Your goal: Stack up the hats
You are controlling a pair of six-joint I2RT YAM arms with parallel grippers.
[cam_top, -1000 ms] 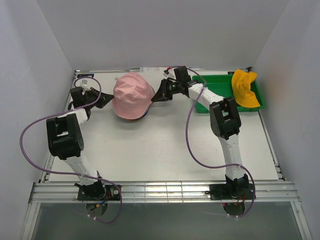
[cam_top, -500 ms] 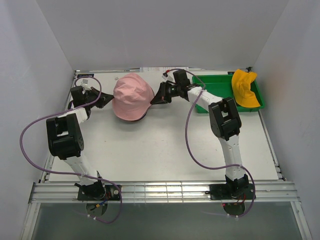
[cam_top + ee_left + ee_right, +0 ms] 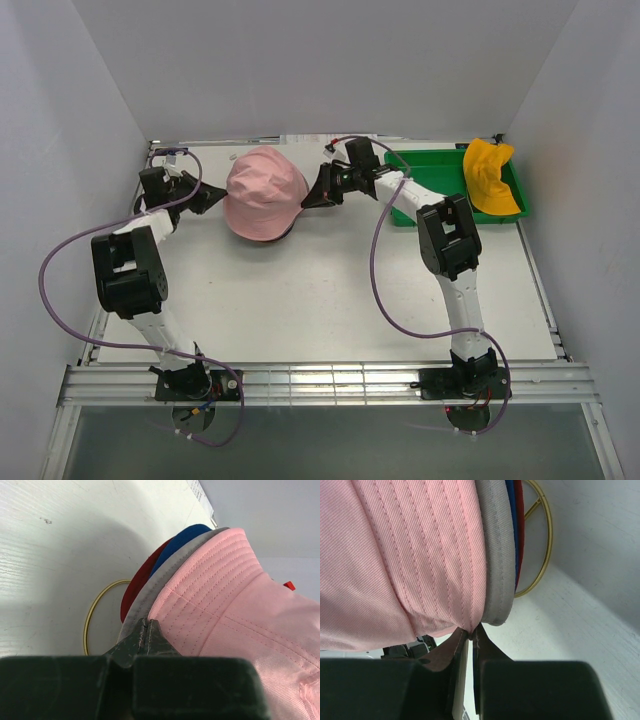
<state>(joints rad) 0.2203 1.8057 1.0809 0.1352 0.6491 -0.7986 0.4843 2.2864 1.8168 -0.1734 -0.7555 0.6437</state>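
Four hats are stacked at the white table's (image 3: 300, 290) far middle: the pink hat (image 3: 265, 195) on top, with the grey hat (image 3: 495, 555), blue hat (image 3: 185, 535) and dark red hat (image 3: 137, 587) brims seen only from the wrists (a wire ring (image 3: 550, 535) too). Both clenched, the left gripper (image 3: 212, 200) and right gripper (image 3: 308, 200) touch its stitched brim. The yellow hat (image 3: 488, 180) drapes over the green tray (image 3: 440, 160), far right.

Both arms reach well forward from their bases. The left arm (image 3: 128, 275) folds at the elbow and runs up the left side, and the left hand (image 3: 208, 198) points right. The right arm (image 3: 450, 240) climbs, then angles left, with the right hand (image 3: 310, 195) pointing left. Each hand's fingers are pinched together on opposite brim edges of the pink hat (image 3: 262, 190).
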